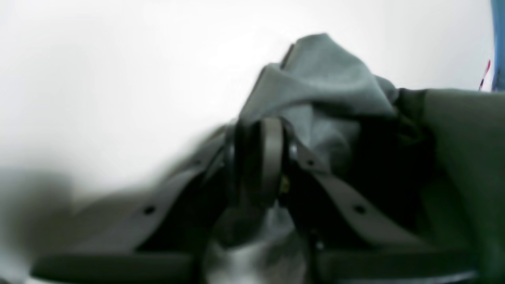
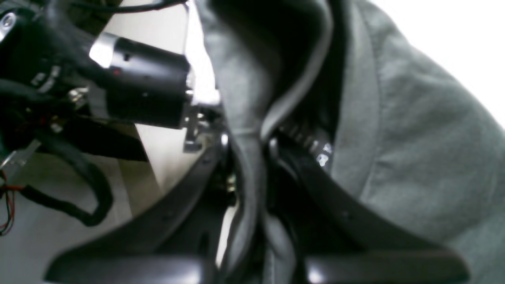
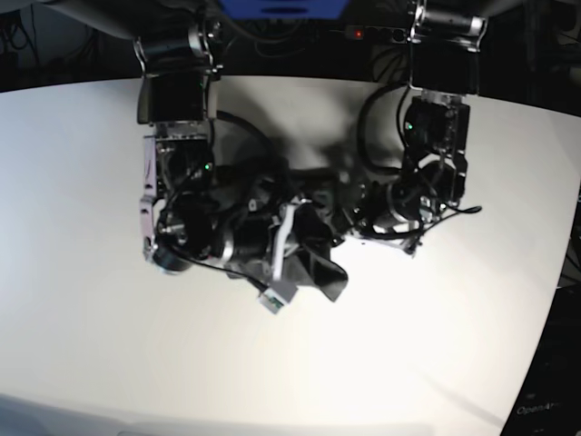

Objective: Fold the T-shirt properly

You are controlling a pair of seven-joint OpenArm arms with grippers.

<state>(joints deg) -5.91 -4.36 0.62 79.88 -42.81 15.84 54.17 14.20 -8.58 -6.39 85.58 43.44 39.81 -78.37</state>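
**The right arm pinches the bunched shirt at mid-surface, with the left gripper empty beside it**

The broad white surface (image 3: 82, 272) fills the base view, and near its middle the plain dark grey, thin-fabric T-shirt (image 3: 313, 245) sits gathered into a crumpled mass, nowhere near flat. It lies mostly under the right arm, which is clearly the nearer and alone holds it.

The black right arm (image 3: 172, 136) reaches down on the base view's left, and the right gripper (image 2: 246, 165) has its jaws pressed together on a vertical fold of the T-shirt (image 2: 414, 130). In the right wrist view the cloth runs straight up out of the jaws and drapes away to that view's right. The black cylindrical motor housing (image 2: 142, 92) of the other arm shows close by, so the two arms work near each other.

The black left arm (image 3: 440, 136) comes down on the base view's right. The left gripper (image 1: 260, 157) shows its jaws nearly together, with a peak of the T-shirt (image 1: 323, 79) rising just beyond and to the right of them; the view is blurred, but no fabric appears caught there.

My read: the garment's long axis runs roughly left to right, still slack and bunched. The coming move looks to turn on the right gripper opening to let go of the cloth before any fold is laid.
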